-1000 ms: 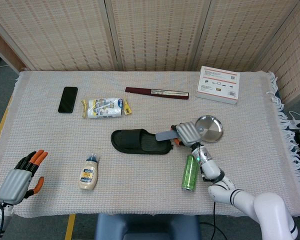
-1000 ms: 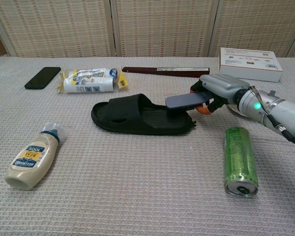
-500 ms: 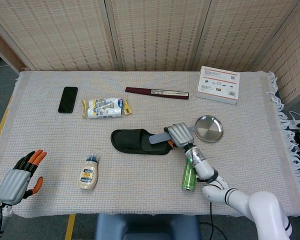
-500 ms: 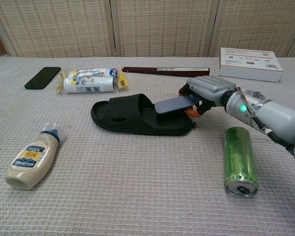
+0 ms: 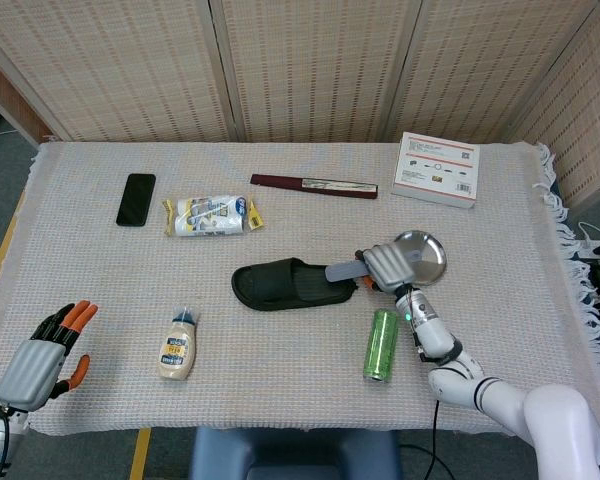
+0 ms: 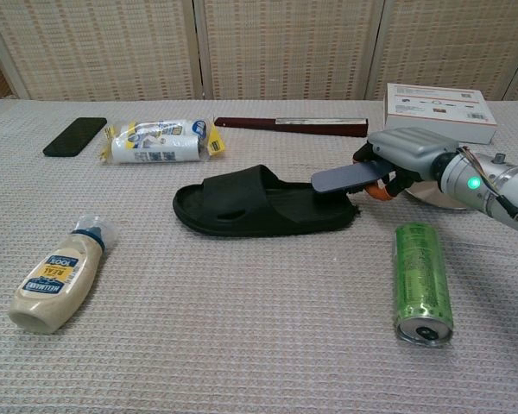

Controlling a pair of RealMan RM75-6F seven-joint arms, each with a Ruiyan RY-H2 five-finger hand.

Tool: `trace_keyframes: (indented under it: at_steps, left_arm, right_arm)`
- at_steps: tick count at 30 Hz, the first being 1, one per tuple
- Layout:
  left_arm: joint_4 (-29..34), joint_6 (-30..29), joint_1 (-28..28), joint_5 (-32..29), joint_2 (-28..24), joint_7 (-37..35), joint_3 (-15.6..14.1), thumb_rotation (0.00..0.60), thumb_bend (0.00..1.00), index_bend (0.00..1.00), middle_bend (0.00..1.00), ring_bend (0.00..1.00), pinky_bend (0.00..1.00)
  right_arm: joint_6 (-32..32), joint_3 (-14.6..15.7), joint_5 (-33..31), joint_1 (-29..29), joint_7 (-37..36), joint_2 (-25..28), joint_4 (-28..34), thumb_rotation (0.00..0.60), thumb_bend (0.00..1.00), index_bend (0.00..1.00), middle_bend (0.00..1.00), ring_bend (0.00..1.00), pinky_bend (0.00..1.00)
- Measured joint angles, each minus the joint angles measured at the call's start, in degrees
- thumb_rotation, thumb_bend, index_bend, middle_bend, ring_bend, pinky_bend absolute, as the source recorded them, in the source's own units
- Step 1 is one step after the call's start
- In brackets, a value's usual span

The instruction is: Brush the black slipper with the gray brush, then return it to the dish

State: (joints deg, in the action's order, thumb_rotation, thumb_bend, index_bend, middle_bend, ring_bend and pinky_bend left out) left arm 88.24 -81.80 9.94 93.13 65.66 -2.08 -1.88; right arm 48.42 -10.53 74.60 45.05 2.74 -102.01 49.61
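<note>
The black slipper (image 5: 288, 284) (image 6: 259, 202) lies mid-table, toe to the left. My right hand (image 5: 388, 266) (image 6: 403, 153) grips the gray brush (image 5: 342, 270) (image 6: 344, 177), whose flat head rests over the slipper's heel end. The round metal dish (image 5: 423, 252) (image 6: 441, 194) sits just behind and right of that hand, partly hidden by it in the chest view. My left hand (image 5: 42, 352) hovers open off the table's near-left corner, holding nothing; only the head view shows it.
A green can (image 5: 381, 343) (image 6: 422, 279) lies near my right forearm. A mayonnaise bottle (image 5: 178, 346) (image 6: 56, 280) lies front left. Farther back are a phone (image 5: 136, 198), a snack packet (image 5: 208, 214), a dark flat case (image 5: 313, 184) and a white box (image 5: 438, 167).
My right hand pushed the brush left along the slipper, then drew back right. The slipper slid a little to the right with it. The left hand barely moved.
</note>
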Motion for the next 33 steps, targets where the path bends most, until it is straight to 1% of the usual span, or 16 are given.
trace_keyframes:
  at_steps: [9,16,20,25,29,33]
  left_arm:
    - [0.01,-0.46,-0.10,0.34,0.02,0.17,-0.07,0.600,0.54,0.00,0.00,0.00,0.15]
    - [0.13,-0.50,-0.21,0.63,0.13,0.71,-0.32,0.600,0.54,0.00,0.00,0.00,0.15]
    - [0.21,-0.05,-0.09,0.81,0.42,1.36,-0.52,0.600,0.54,0.00,0.00,0.00,0.15]
    - [0.39,0.81,0.22,0.64,0.83,2.11,-0.61,0.600,0.54,0.00,0.00,0.00,0.15]
    - [0.47,1.88,0.59,0.07,1.07,2.35,-0.55,0.600,0.54,0.00,0.00,0.00,0.15]
    - [0.38,3.05,1.02,-0.26,1.26,2.11,-0.68,0.600,0.54,0.00,0.00,0.00,0.15]
  right_arm:
    - [3.59,-2.17,0.65,0.26,-2.98,1.71,6.00,0.600,0.52,0.89,0.57,0.51,0.87]
    - [5.63,-2.10,0.03,-2.03,-1.65,5.47,6.71,0.600,0.53,0.89,0.57,0.51,0.87]
    - [6.69,-1.45,-0.82,-4.64,-2.17,7.00,4.35,0.600,0.53,0.89,0.57,0.51,0.87]
    - [6.37,-0.80,-1.82,-6.95,-6.29,7.41,0.13,0.600,0.52,0.89,0.57,0.51,0.87]
    - [5.06,0.03,-2.03,-8.14,-9.80,6.33,-5.13,0.600,0.53,0.89,0.57,0.51,0.87]
    - [2.66,0.91,-1.79,-8.38,-11.34,4.51,-10.86,0.600,0.53,0.89,0.57,0.51,0.87]
